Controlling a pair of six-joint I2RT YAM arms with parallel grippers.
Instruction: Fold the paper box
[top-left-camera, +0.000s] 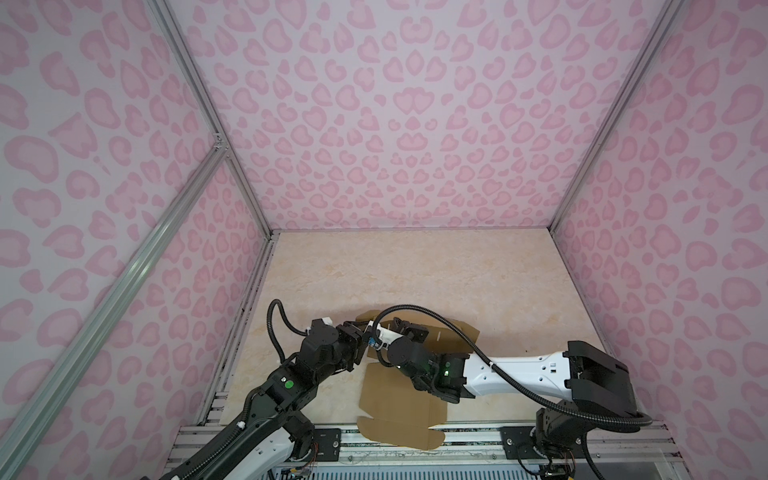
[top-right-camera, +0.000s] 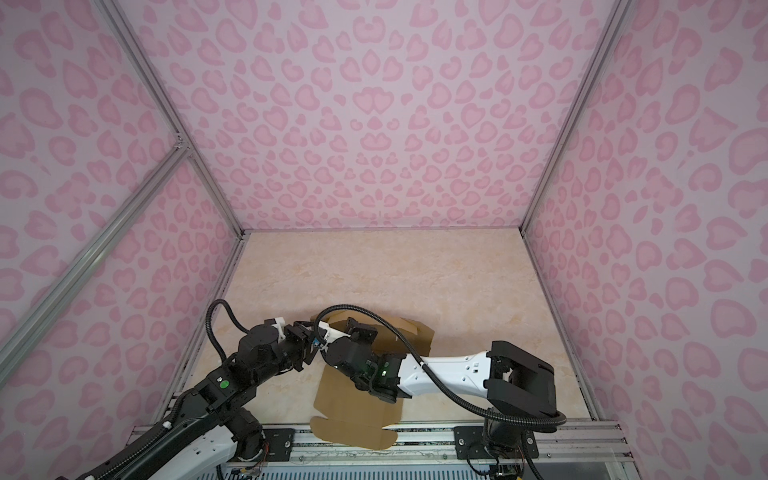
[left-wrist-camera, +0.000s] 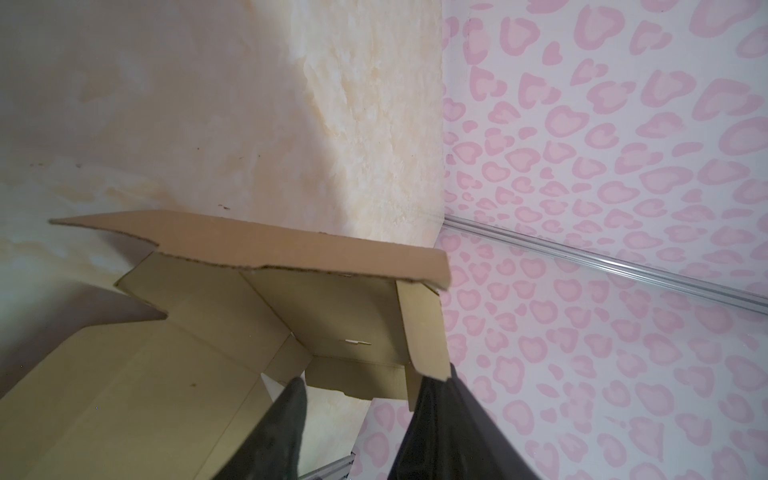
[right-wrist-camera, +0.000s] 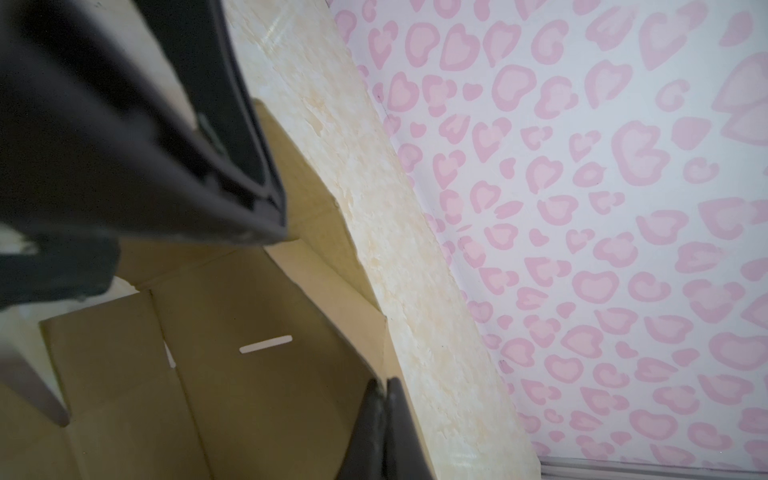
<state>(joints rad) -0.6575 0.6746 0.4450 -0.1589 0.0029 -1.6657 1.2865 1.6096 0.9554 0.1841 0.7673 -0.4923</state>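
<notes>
- top view: your paper box lies partly folded at the table's front edge, its nearest flap overhanging the metal rail.
- left wrist: your left gripper has its jaws apart around a raised flap's corner.
- right wrist: your right gripper is closed tight beside a standing wall.

Brown paper box; cream marbled table; white walls, pink leopard spots.
</notes>
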